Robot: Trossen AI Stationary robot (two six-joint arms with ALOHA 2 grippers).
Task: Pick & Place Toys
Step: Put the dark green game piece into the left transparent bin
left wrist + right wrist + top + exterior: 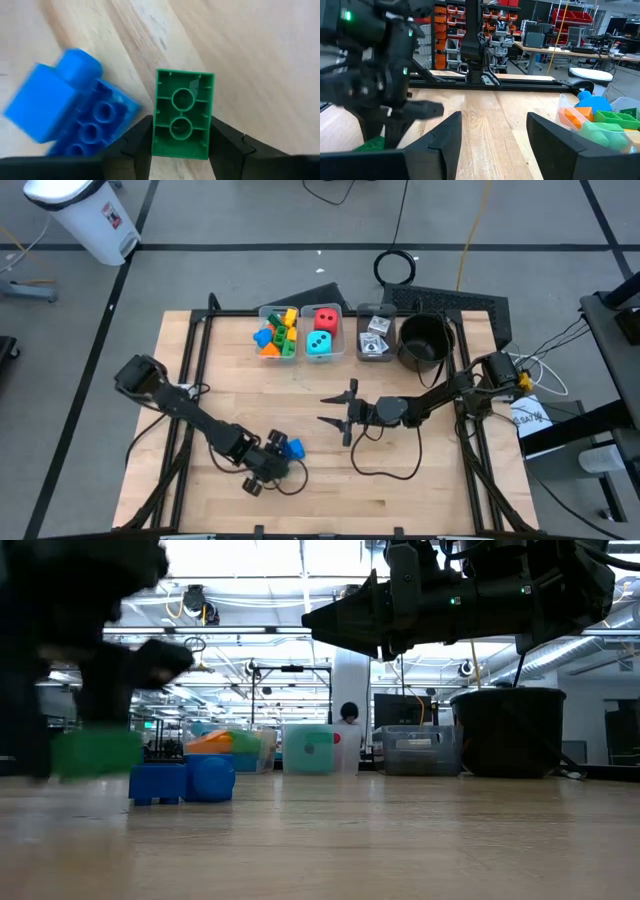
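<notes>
along the far edge of the wooden table (400, 480) stood two clear bins, a smoky dark grey one and a round black pot (424, 340): the first bin (279, 333) was heaped with bricks in blue, green, orange, red and yellow, the middle bin (322, 331) held a red die (325, 318) and a teal die (319, 343), both black-dotted, and the third bin (375, 335) held small white cards; what lay inside the pot could not be told. only the left wrist view showed the green brick (183, 114) plainly, its hollow underside with two round tubes facing the camera and a dark finger touching each long side, so the left gripper (266, 467) was clamped on it near the table's front edge. from above that brick was hidden under the gripper, and just the blue brick (294, 448) beside it showed. at table height the green brick was a blurred patch a little above the wood, with the blue brick (182, 780) resting on the surface near it. the right gripper (334, 411) hovered over the middle of the table with its fingers apart and nothing between them.
</notes>
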